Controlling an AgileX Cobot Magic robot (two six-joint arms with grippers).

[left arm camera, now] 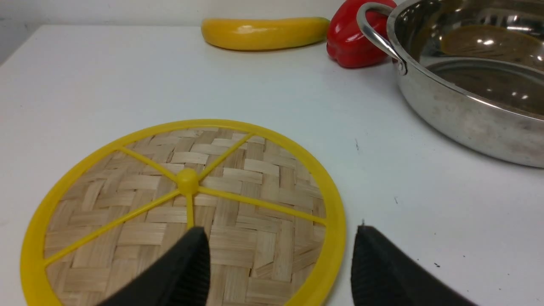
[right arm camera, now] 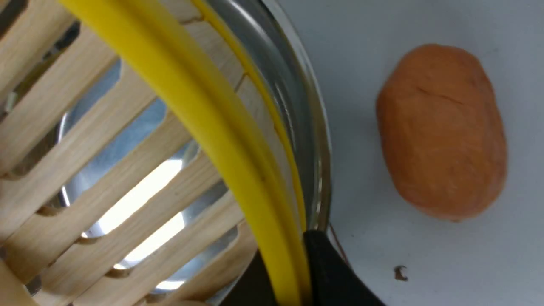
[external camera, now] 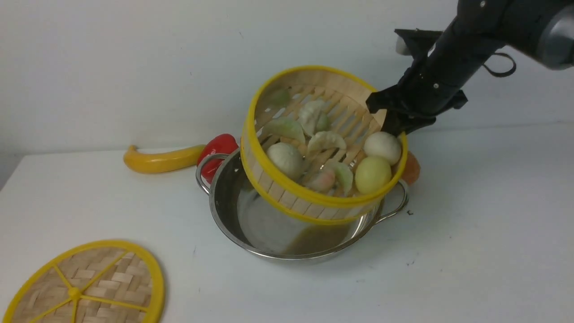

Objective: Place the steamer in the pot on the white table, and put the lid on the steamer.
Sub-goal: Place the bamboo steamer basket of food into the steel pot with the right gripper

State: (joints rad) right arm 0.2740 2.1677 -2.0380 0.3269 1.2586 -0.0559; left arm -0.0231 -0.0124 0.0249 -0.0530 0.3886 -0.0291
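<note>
Two grippers: right gripper (external camera: 397,128) pinches the steamer (external camera: 314,148) by its rim, tilted over the pot (external camera: 269,233), frame centre; left gripper (left arm camera: 280,259) spread wide by the lid (external camera: 85,287), lower left on the white table (external camera: 471,233).

The right arm (external camera: 453,54) is matte black with a few small pale screw heads. A thin black cable loop (external camera: 513,67) sits behind the right gripper (external camera: 395,128), and a grey rounded joint (external camera: 556,40) lies farther up. The left gripper (left arm camera: 280,238) has two black tapering fingers (left arm camera: 187,272) with finely ribbed inner faces.
</note>
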